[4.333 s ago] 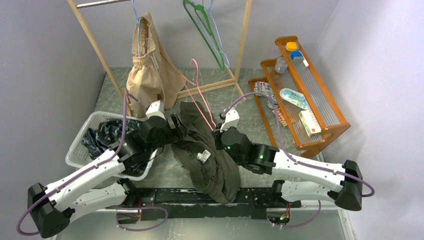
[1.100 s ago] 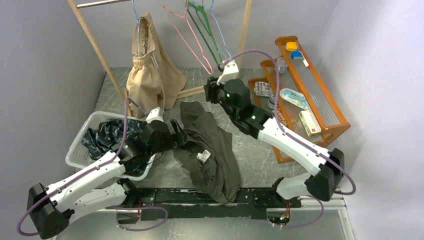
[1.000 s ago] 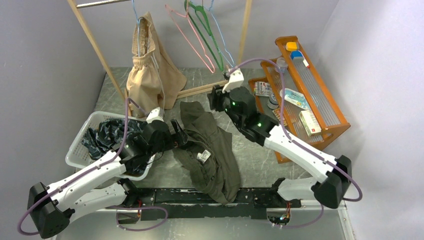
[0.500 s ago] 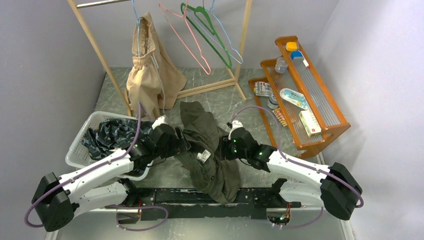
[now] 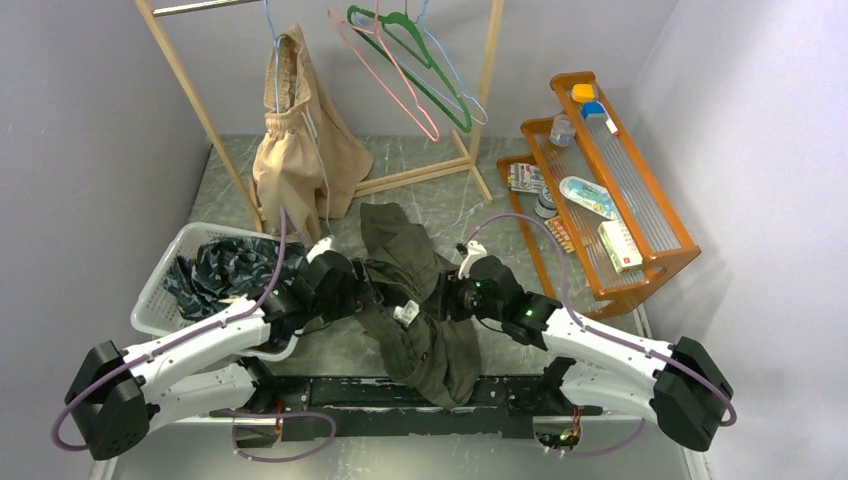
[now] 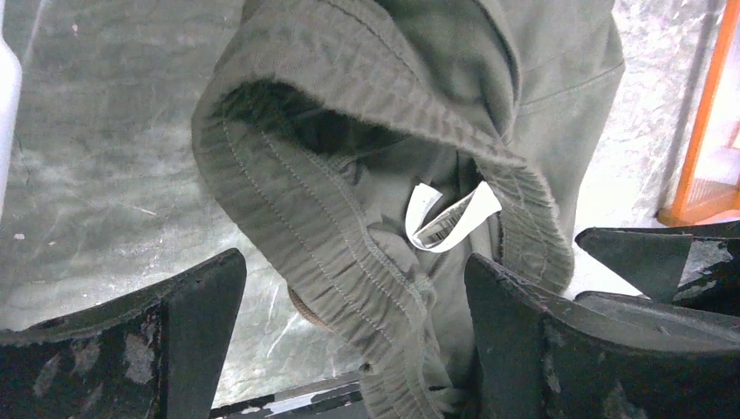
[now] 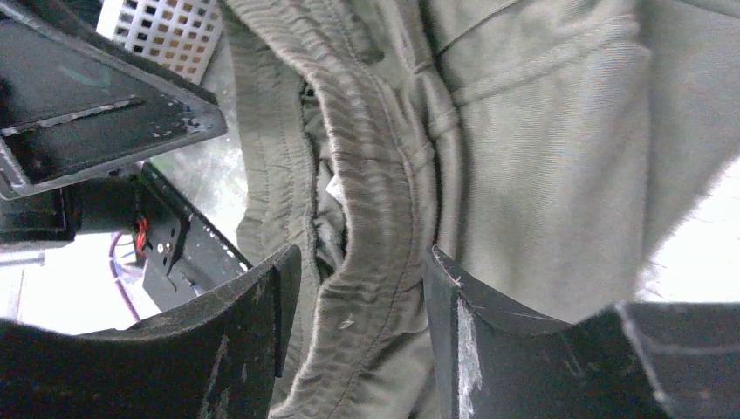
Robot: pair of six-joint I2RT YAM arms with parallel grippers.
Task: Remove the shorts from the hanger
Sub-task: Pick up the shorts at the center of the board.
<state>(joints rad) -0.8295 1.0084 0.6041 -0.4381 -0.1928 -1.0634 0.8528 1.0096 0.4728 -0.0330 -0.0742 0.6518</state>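
Observation:
The olive green shorts (image 5: pixel 420 300) lie crumpled on the table between both arms, off any hanger. My left gripper (image 5: pixel 372 292) stands open at their left side; in its wrist view the gathered waistband (image 6: pixel 349 227) runs between the wide-apart fingers of the left gripper (image 6: pixel 353 262). My right gripper (image 5: pixel 447 300) is at their right side, open, with a fold of waistband (image 7: pixel 375 175) lying between the fingers of the right gripper (image 7: pixel 362 257). Light beige shorts (image 5: pixel 300 140) hang on a blue hanger (image 5: pixel 270 40) on the rack. Dark patterned shorts (image 5: pixel 220 265) lie in the basket.
A white basket (image 5: pixel 165 275) stands at the left. The wooden rack (image 5: pixel 480 90) carries empty pink (image 5: pixel 385 75), green (image 5: pixel 420 70) and blue hangers. An orange shelf (image 5: pixel 610 180) with small items stands at the right. A black rail (image 5: pixel 330 395) runs along the near edge.
My right arm has come down from the rack, leaving the pink hanger there, and now sits at the olive shorts. The left gripper has come down onto the waistband. The empty hangers have swung.

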